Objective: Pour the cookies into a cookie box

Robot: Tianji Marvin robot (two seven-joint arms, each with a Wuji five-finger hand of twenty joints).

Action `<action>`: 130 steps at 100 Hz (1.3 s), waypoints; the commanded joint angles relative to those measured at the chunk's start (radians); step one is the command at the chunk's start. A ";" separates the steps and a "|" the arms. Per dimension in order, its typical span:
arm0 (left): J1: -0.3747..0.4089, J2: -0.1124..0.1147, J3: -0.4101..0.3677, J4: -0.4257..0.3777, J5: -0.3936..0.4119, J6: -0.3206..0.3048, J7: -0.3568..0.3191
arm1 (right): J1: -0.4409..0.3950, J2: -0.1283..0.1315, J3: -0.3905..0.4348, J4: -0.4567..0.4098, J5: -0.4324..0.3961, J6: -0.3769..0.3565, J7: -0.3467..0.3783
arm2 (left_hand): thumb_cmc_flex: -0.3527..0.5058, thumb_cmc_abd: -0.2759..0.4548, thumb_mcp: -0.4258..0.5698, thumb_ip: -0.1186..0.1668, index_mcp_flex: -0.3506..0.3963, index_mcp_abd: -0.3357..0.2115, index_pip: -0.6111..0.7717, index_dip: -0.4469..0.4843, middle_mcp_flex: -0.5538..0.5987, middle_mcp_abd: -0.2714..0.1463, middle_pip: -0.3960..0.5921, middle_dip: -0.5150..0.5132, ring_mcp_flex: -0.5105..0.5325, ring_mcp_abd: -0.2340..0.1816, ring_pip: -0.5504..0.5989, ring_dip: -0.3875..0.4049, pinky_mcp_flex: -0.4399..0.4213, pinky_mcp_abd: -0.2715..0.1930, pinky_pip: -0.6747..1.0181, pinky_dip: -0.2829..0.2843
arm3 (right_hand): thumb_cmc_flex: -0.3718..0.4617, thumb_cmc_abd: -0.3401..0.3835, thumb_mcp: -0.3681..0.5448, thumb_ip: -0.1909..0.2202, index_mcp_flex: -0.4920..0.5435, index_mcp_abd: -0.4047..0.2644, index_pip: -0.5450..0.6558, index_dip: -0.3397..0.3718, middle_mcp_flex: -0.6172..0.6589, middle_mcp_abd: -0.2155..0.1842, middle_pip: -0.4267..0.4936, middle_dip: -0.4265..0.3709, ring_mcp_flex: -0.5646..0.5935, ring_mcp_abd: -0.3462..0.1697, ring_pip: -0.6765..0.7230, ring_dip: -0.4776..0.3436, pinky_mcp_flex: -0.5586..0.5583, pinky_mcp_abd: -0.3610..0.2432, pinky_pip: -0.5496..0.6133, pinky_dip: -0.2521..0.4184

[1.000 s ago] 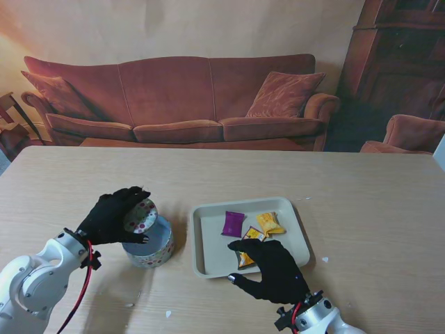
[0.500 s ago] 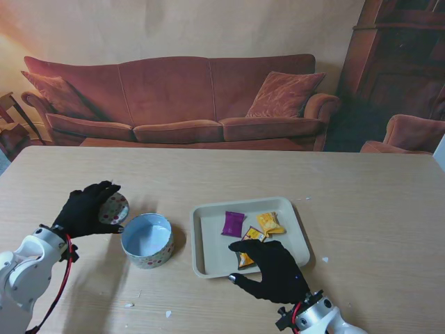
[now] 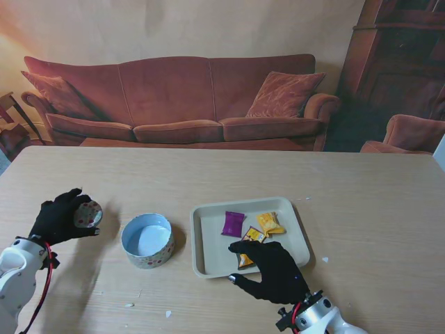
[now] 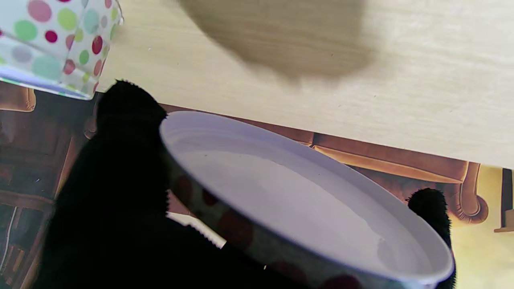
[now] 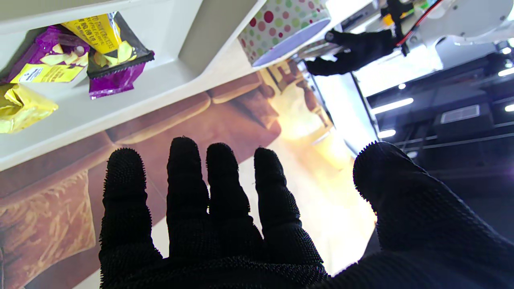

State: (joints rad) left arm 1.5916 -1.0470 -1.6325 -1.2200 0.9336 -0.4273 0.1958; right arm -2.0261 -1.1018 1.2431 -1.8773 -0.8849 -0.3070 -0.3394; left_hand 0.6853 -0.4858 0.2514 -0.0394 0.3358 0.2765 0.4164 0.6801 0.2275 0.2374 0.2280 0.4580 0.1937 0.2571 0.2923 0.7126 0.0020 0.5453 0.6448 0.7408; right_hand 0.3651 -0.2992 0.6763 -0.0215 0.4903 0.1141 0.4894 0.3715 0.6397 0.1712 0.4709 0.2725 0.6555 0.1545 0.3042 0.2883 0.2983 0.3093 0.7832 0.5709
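While clasped around the polka-dot lid (image 3: pixel 87 214), the left hand (image 3: pixel 59 218) hovers over the wooden table (image 3: pixel 375 202), well off to the left of the cookie box (image 3: pixel 147 240). Seen from the left wrist, lid (image 4: pixel 305 204) pinched at its rim between black-gloved fingers (image 4: pixel 120 160), white inner face turned toward the camera, dotted wall of the box (image 4: pixel 56 40) just beyond the fingertips. Stands open and upright on the table, pale blue inside, nothing visible in it, between the left hand and the beige tray (image 3: pixel 201 240). Lying in the tray: a purple cookie packet (image 3: pixel 233 223), a yellow cookie packet (image 3: pixel 270 223) beside it, and further packets partly hidden under the right hand (image 3: pixel 270 270). Right hand spread over the tray's near edge, fingers (image 5: pixel 225 192) extended and apart, thumb out to the side, holding nothing. From the right wrist, purple and yellow packets (image 5: pixel 92 52) just past the fingertips in the tray (image 5: pixel 172 76), dotted box (image 5: pixel 281 28) beyond the tray wall. Whether the fingertips touch a packet cannot be told.
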 commanded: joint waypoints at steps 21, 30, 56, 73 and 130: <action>-0.013 0.001 0.059 0.052 0.005 0.029 -0.004 | -0.005 -0.003 -0.002 -0.003 0.001 0.006 0.021 | 0.072 0.059 0.105 0.005 -0.066 0.032 0.289 0.233 -0.020 0.016 0.025 0.019 0.079 0.016 0.112 0.064 0.045 -0.138 0.240 0.081 | 0.017 0.019 -0.013 -0.010 0.012 -0.011 0.032 0.002 0.009 -0.010 -0.010 -0.001 0.013 -0.010 0.018 0.009 -0.008 -0.006 0.021 -0.007; -0.022 0.003 0.084 0.067 0.018 0.041 0.011 | -0.006 -0.003 -0.002 -0.003 0.001 0.007 0.023 | 0.071 0.066 0.097 0.004 -0.048 0.024 0.362 0.284 -0.005 0.013 0.041 0.024 0.093 0.013 0.126 0.066 0.056 -0.138 0.254 0.079 | 0.018 0.018 -0.014 -0.009 0.013 -0.011 0.033 0.003 0.010 -0.011 -0.010 -0.001 0.015 -0.010 0.019 0.010 -0.008 -0.006 0.021 -0.007; -0.045 0.003 0.141 0.098 0.020 0.068 0.028 | -0.007 -0.003 -0.002 -0.006 0.003 0.013 0.028 | 0.082 0.108 0.055 0.002 0.070 -0.007 0.476 0.332 0.037 0.003 0.071 0.030 0.117 0.017 0.149 0.067 0.061 -0.138 0.265 0.063 | 0.020 0.019 -0.015 -0.009 0.013 -0.010 0.033 0.003 0.009 -0.011 -0.010 -0.001 0.013 -0.009 0.019 0.010 -0.009 -0.007 0.021 -0.007; -0.048 -0.001 0.159 0.111 -0.008 0.083 0.022 | -0.008 -0.002 -0.002 -0.007 0.003 0.015 0.033 | 0.126 0.156 -0.045 0.013 0.123 -0.033 0.410 0.231 0.085 -0.008 0.072 0.013 0.126 0.017 0.134 0.041 0.003 -0.100 0.172 -0.018 | 0.020 0.020 -0.015 -0.008 0.014 -0.011 0.033 0.003 0.010 -0.010 -0.010 -0.001 0.014 -0.009 0.019 0.010 -0.008 -0.007 0.021 -0.007; -0.038 -0.008 0.155 0.116 -0.034 0.097 0.028 | -0.012 0.000 0.001 -0.014 0.007 0.023 0.050 | 0.145 0.172 -0.046 0.015 0.269 -0.051 0.190 -0.098 0.349 -0.025 0.097 -0.028 0.252 0.023 -0.009 -0.149 -0.059 -0.092 -0.250 -0.232 | 0.024 0.027 -0.016 -0.007 0.018 -0.009 0.033 0.004 0.009 -0.012 -0.009 0.000 0.014 -0.011 0.020 0.010 -0.009 -0.009 0.022 -0.007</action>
State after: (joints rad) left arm 1.5409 -1.0484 -1.4783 -1.1067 0.9055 -0.3244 0.2418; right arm -2.0302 -1.0983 1.2447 -1.8850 -0.8777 -0.2870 -0.3040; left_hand 0.8041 -0.3452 0.1954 -0.0282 0.5644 0.2074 0.6326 0.6169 0.6094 0.2109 0.3375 0.4424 0.4498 0.2794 0.2990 0.5756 -0.0497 0.4639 0.4184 0.5159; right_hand 0.3778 -0.2980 0.6770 -0.0215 0.4902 0.1141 0.4894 0.3715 0.6397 0.1712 0.4708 0.2724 0.6555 0.1545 0.3042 0.2883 0.2983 0.3092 0.7840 0.5708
